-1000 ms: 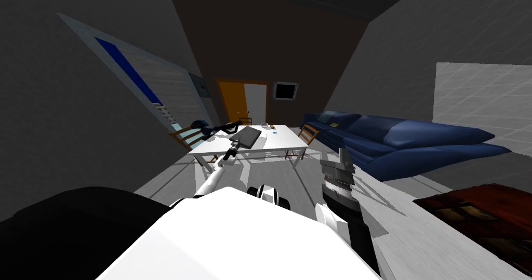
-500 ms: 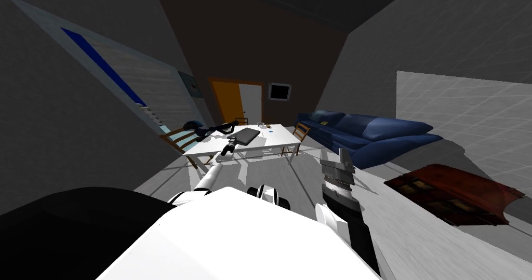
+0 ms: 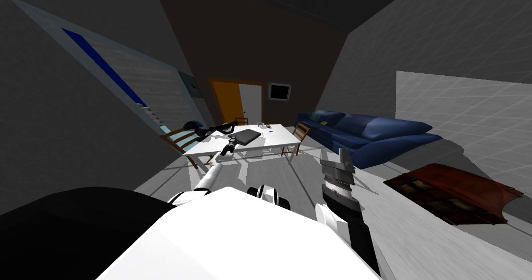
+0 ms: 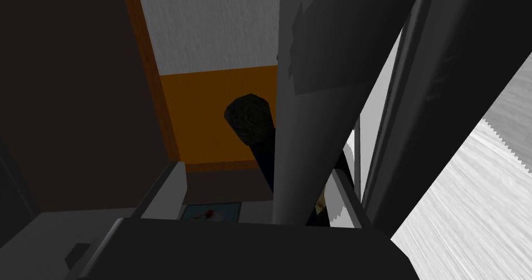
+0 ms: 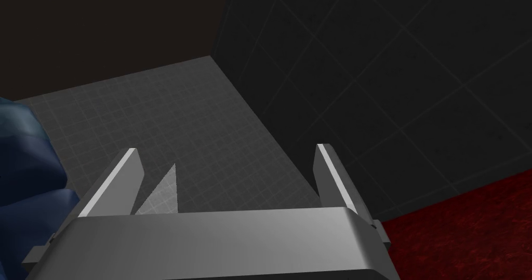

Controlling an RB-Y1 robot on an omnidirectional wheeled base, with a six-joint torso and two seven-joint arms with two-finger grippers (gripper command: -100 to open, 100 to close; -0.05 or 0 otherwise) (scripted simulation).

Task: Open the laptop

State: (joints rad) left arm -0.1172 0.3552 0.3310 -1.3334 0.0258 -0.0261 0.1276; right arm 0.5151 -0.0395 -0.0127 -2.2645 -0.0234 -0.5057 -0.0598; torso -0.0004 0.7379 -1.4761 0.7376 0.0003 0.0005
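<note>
A dark grey laptop [image 3: 247,135] lies with its lid down on the white table [image 3: 280,139] ahead of me. My left arm reaches out to its near edge, where the left gripper [image 3: 230,146] sits. In the left wrist view the laptop's dark slab [image 4: 322,58] rises between the left gripper's [image 4: 254,194] fingers. It lies close to one finger [image 4: 345,199] and apart from the other, so the jaws stand open around it. My right gripper [image 3: 337,160] is held up close to my chest, open [image 5: 226,155] and holding nothing.
Wooden chairs [image 3: 179,136] [image 3: 305,131] flank the table, and a black object [image 3: 208,129] and small items [image 3: 267,129] lie on it. A blue sofa [image 3: 363,131] runs along the right, with a dark red rug [image 3: 457,191] nearer me. An orange door [image 3: 228,103] is behind.
A second ago my head view swung and the room shifted in the picture; since half a second ago it has held still. The left gripper stays at the laptop's near edge.
</note>
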